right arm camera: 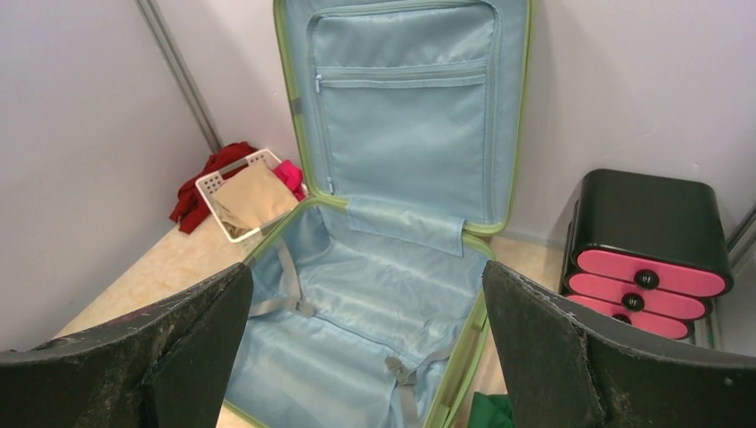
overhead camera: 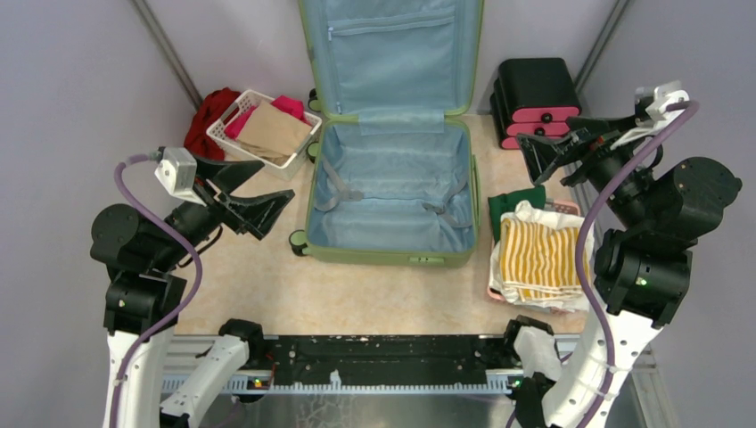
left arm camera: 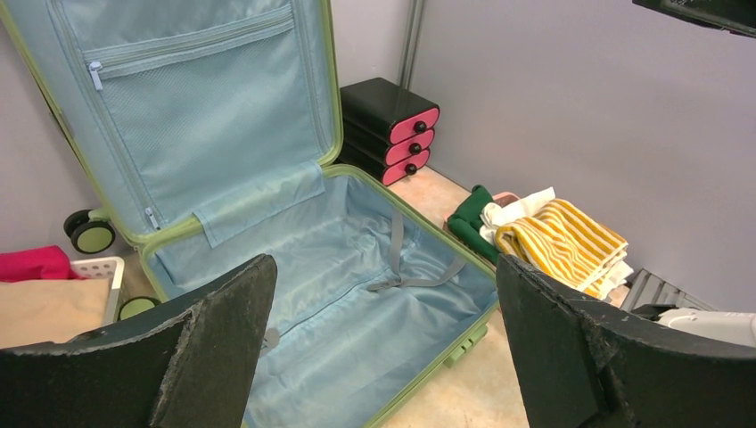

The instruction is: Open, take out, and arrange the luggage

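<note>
My left claw (left arm camera: pixel 383 263) hangs over the near left part of the table (overhead camera: pixel 357 294) with both fingers spread wide and nothing between them. My right claw (right arm camera: pixel 367 267) is raised at the far right, equally spread and holding nothing. Both point toward the middle. The table is pale beige with a faint marbled pattern, closed in by plain lilac-grey walls (overhead camera: pixel 53 89) on three sides, with a slanted metal post (overhead camera: pixel 165 45) in each rear corner. Beyond my left claw, at the rear left, a white basket (overhead camera: pixel 223 134) holds a tan cloth (overhead camera: pixel 272 129) and a pink cloth (overhead camera: pixel 290 105). A red cloth (overhead camera: pixel 207 111) is bunched against its far side by the wall. Under my right claw, in the rear right corner, stands a black drawer box (overhead camera: pixel 535 85) with three pink fronts and dark knobs. Nearer, along the right edge, is a pile of clothes with a yellow-and-white striped cloth (overhead camera: pixel 535 259) on top, white cloth under it and a dark green cloth (overhead camera: pixel 513 203) at its far end. The pile lies just beside the luggage (overhead camera: pixel 392 192), which sits between my claws in the middle of the table. It is open, with the lower half flat and the lid upright against the rear wall. Its shell rim is light green and its lining light blue. The lid has a zipped mesh pocket, and two grey straps (overhead camera: pixel 343 192) lie loose across the lower half. Small black wheels (overhead camera: pixel 299 241) with green hubs show on its left side.
</note>
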{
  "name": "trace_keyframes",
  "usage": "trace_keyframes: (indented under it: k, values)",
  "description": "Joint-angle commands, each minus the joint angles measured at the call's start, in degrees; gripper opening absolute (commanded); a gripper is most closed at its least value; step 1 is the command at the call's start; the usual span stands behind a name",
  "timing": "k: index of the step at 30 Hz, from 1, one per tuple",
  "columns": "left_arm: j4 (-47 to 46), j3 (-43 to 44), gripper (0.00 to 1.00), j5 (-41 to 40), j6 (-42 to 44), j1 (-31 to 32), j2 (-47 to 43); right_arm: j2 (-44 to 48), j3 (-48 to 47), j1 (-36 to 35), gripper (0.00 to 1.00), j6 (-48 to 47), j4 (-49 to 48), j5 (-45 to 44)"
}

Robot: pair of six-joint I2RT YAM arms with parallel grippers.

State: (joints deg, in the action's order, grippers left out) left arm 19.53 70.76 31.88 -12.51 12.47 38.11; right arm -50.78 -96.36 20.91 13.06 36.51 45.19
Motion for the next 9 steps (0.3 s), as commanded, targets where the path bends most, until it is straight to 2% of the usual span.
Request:
trace_keyframes:
  k: [1, 9]
  values:
    - [0.2, -0.3, 0.99, -0.5, 0.5, -0.2, -0.7, 0.6, 0.0, 0.5, 0.99, -0.2, -2.5, 0.5]
    - [0.2, -0.5, 0.99, -0.4, 0.5, -0.1, -0.7, 0.9, 1.0, 0.5, 0.99, -0.2, -3.1, 0.8]
